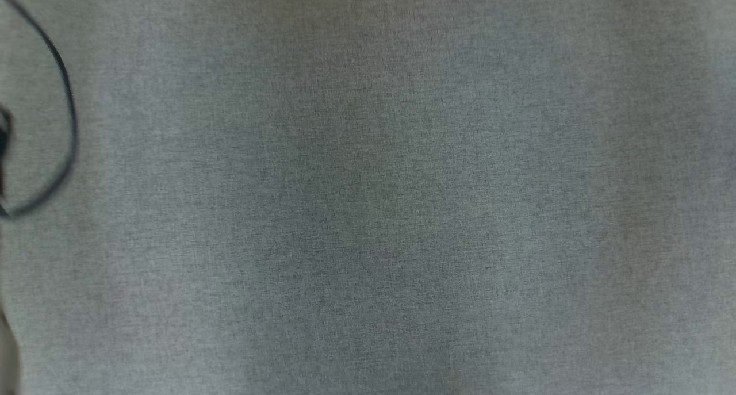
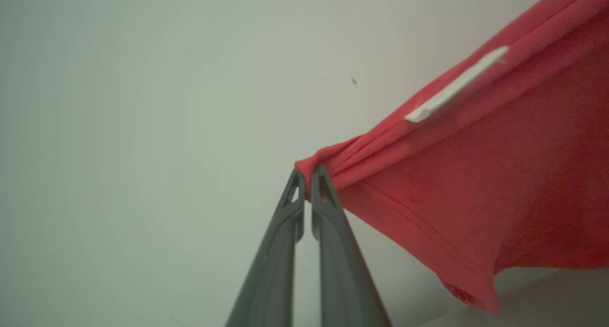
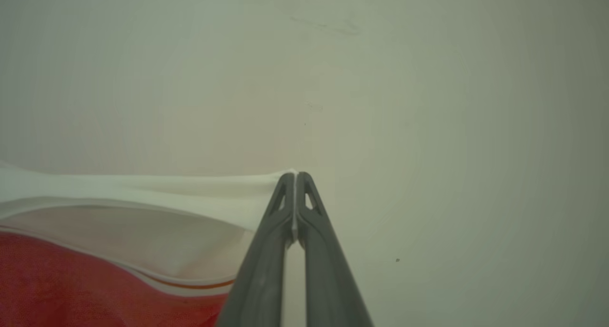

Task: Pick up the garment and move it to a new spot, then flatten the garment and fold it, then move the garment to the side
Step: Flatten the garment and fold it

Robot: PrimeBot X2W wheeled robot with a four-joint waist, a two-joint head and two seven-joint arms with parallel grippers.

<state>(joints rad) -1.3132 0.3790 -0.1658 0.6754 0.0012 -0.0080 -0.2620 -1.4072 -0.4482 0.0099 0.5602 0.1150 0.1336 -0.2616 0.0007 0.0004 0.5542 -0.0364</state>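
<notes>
The left claw (image 2: 308,174), two long dark grey fingers, is pressed shut on a bunched corner of a soft red knit garment (image 2: 476,184). From that pinch the cloth fans out to the right of the left wrist view. Its upper edge is pulled taut in narrow folds, and a stitched hem runs down its lower edge to a hanging point. A narrow white strip (image 2: 456,85) lies along the upper folded band; whether it is a label or trim cannot be told.

The right claw (image 3: 296,177) is also closed, its tips nipping a thin edge of white fabric (image 3: 142,193) that stretches to the left of the right wrist view. Below a thin orange line, that white layer gives way to red cloth.

The garment is held by both claws against a pale, plain background (image 3: 428,103).

The head view shows a grey, finely woven surface (image 1: 368,188) with a blurred thin dark cable loop (image 1: 68,107) at its left edge.
</notes>
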